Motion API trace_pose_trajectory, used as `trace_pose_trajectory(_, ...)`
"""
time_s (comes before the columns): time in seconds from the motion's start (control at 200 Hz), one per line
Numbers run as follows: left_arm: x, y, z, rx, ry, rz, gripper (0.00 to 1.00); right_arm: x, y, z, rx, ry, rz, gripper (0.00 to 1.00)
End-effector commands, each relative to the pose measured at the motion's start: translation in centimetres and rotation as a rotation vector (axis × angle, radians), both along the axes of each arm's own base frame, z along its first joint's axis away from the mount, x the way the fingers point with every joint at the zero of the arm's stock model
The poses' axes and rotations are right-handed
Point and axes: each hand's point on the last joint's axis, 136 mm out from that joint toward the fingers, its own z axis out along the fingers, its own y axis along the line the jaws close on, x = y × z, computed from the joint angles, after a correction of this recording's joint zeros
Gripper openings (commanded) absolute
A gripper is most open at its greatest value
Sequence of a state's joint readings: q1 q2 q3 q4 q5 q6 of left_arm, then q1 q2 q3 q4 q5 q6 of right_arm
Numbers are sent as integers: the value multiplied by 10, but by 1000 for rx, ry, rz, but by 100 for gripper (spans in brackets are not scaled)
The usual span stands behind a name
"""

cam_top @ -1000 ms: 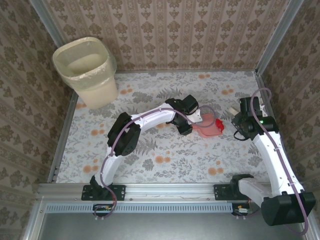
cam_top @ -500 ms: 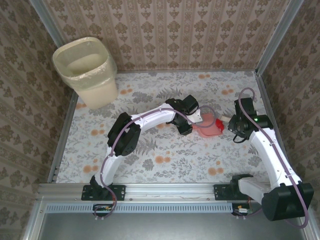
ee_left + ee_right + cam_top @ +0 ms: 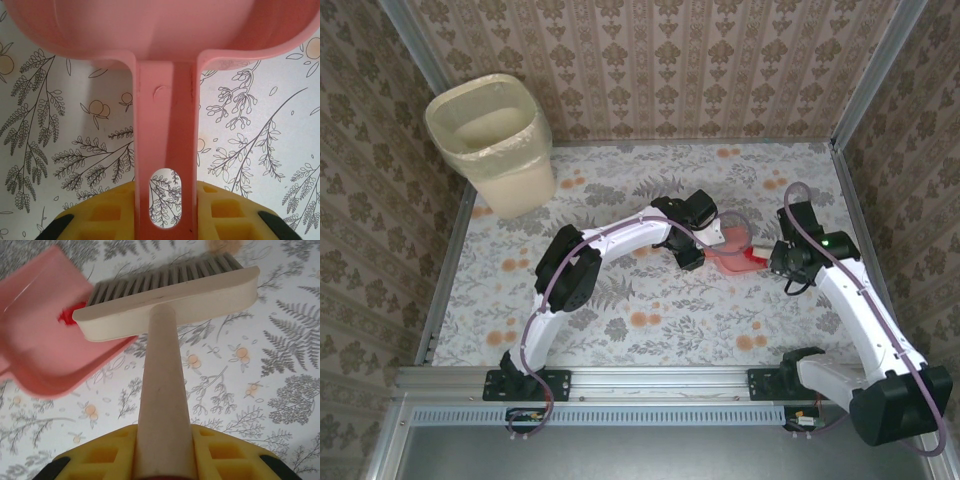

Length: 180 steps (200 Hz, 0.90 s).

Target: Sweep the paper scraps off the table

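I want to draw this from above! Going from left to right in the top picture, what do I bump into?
First the bin → left tool → dustpan → brush → right tool.

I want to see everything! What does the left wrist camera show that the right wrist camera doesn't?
Left wrist camera: the long handle of the flat pink plastic dustpan, with its oval hole, pinched in the left gripper. Right wrist camera: a cream wooden brush with grey bristles, its handle in the right gripper, and a small red paper scrap at the dustpan's front edge. Both: the pink dustpan and the white fern-printed table.
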State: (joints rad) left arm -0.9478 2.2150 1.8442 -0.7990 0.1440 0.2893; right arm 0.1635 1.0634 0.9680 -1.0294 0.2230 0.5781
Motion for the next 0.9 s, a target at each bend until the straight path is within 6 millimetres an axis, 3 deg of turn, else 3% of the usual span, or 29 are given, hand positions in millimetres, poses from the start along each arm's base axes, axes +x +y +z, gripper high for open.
trace_pose_trajectory(0.0, 4, -3, 12, -14, -29, -2, 0, -4, 13, 2, 12, 29, 61, 0)
trace_pose_trajectory(0.22, 7, -5, 21, -54, -59, 2, 0, 0, 38, 13, 158, -57, 83, 0)
trace_pose_trajectory(0.56, 14, -10, 40, -143, -108, 15, 0, 7, 50, 53, 340, -254, -5, 0)
trace_pose_trajectory(0.635, 17, -9, 43, -161, -118, 24, 0, 3, 35, 62, 279, -281, -44, 0)
trace_pose_trajectory(0.79, 21, -7, 48, -184, -127, 37, 0, -18, -22, 73, -17, -289, -167, 0)
trace_pose_trajectory(0.895, 26, -5, 52, -201, -139, 53, 0, -28, -36, 78, -61, -338, -225, 0)
